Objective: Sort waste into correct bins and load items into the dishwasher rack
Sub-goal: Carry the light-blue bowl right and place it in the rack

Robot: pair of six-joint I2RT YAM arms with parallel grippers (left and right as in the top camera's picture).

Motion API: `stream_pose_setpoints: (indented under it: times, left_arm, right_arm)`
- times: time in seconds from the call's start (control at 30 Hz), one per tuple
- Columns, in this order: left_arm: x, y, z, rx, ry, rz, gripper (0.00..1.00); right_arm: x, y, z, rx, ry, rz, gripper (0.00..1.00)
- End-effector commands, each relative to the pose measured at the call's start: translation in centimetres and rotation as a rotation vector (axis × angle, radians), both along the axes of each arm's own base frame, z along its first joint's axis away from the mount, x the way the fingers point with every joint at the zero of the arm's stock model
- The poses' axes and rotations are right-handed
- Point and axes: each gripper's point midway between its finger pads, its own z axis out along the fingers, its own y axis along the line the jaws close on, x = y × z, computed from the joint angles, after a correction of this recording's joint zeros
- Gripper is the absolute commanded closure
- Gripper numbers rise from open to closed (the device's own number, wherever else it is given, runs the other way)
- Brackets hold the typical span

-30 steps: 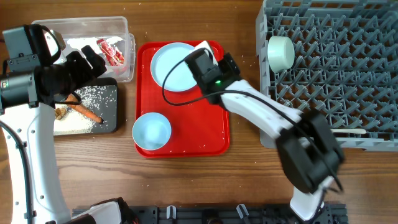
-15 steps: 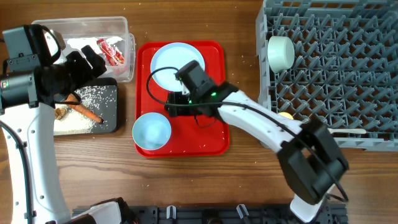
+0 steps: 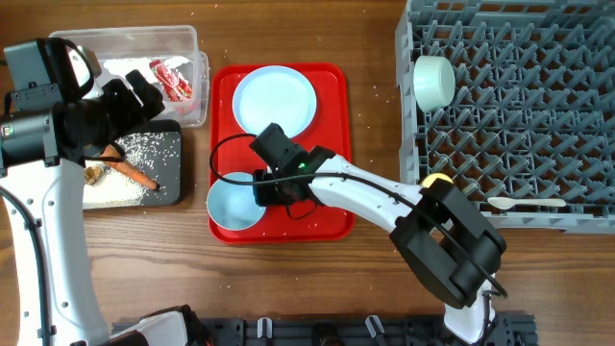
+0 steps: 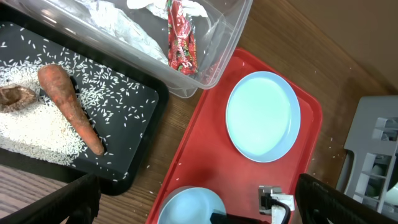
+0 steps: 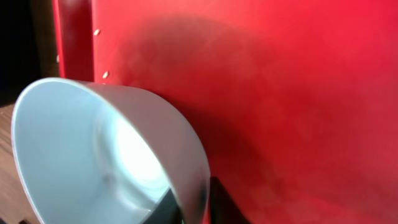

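A pale blue bowl [image 3: 233,204] sits at the front left of the red tray [image 3: 332,207]. My right gripper [image 3: 264,187] is shut on its right rim. In the right wrist view one finger [image 5: 217,202] is outside the bowl [image 5: 93,155] wall and the other inside. The round plate [image 3: 275,103] lies at the tray's back. My left gripper [image 4: 199,210] hangs wide open above, holding nothing. The black tray [image 4: 143,99] holds a carrot [image 4: 68,109], a brown lump [image 4: 12,96] and rice [image 4: 37,130]. The clear tub [image 4: 217,56] holds a red wrapper [image 4: 180,43] and tissue [image 4: 124,25].
The grey dishwasher rack [image 3: 519,115] fills the right side, with another pale bowl [image 3: 434,82] on its side at its left edge and a pale spoon [image 3: 524,202] near its front. A bit of yellow cup [image 3: 439,179] shows beside the right arm. Rice grains dot the wooden table.
My right gripper moved from the plate toward the front left of the red tray and closed on the bowl's rim. The left arm has not moved.
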Motion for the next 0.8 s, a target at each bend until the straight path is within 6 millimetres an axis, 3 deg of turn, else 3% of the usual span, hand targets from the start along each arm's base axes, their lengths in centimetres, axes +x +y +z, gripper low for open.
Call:
stream_pose_setpoints:
  times: [0.0, 0.1, 0.17, 0.23, 0.3, 0.43, 0.5, 0.6, 0.67, 0.77]
  left_arm:
    - [0.1, 0.3, 0.3, 0.003, -0.009, 0.008, 0.0]
    - [0.1, 0.3, 0.3, 0.003, -0.009, 0.008, 0.0]
    - [0.1, 0.3, 0.3, 0.003, -0.009, 0.008, 0.0]
    - [0.1, 0.3, 0.3, 0.003, -0.009, 0.008, 0.0]
    - [0.1, 0.3, 0.3, 0.003, -0.009, 0.008, 0.0]
    - [0.1, 0.3, 0.3, 0.003, -0.009, 0.008, 0.0]
    - [0.1, 0.3, 0.3, 0.003, -0.009, 0.008, 0.0]
    - [0.1, 0.3, 0.3, 0.003, -0.009, 0.008, 0.0]
    - [0.1, 0.3, 0.3, 0.003, -0.009, 0.008, 0.0]
    - [0.1, 0.3, 0.3, 0.003, -0.009, 0.008, 0.0]
  right_arm:
    - [1.1, -1.5, -0.5, -0.038, -0.006, -0.036, 0.94]
    - [2.4, -2.8, 2.2, -0.019, -0.063, -0.017, 0.96]
    - [3.7, -4.3, 5.1, 0.005, -0.114, -0.028, 0.96]
    - [5.3, -7.0, 8.6, 0.01, -0.182, -0.071, 0.96]
    - [7.2, -11.9, 12.7, -0.022, -0.275, -0.163, 0.96]
    - [9.1, -25.4, 19.2, -0.209, -0.449, -0.448, 0.96]
    - [8.6, -32.2, 21.1, -0.354, -0.505, -0.598, 0.96]
    - [6.2, -41.9, 22.8, -0.646, -0.524, -0.817, 0.96]
    - [5.1, -44.8, 22.7, -0.764, -0.494, -0.856, 0.96]
    - [5.0, -46.3, 22.1, -0.892, -0.464, -0.799, 0.96]
